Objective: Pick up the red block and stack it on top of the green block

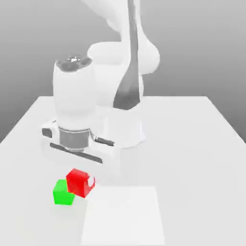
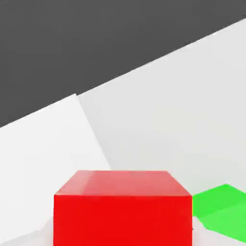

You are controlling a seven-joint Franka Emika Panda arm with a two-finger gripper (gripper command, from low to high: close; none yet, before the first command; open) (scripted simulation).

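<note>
Low in the exterior view's left half, the red block point(image 1: 79, 183) sits gripped between the narrow fingers point(image 1: 91, 181), raised and overlapping the green block point(image 1: 62, 192) on the white surface point(image 1: 192, 144). Next — centre it squarely above the green, lower slowly, release only once seated.

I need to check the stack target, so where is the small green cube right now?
In the exterior view, the small bright green cube sits on the white table near the front at the view's left, right beside the small glossy red cube.
</note>
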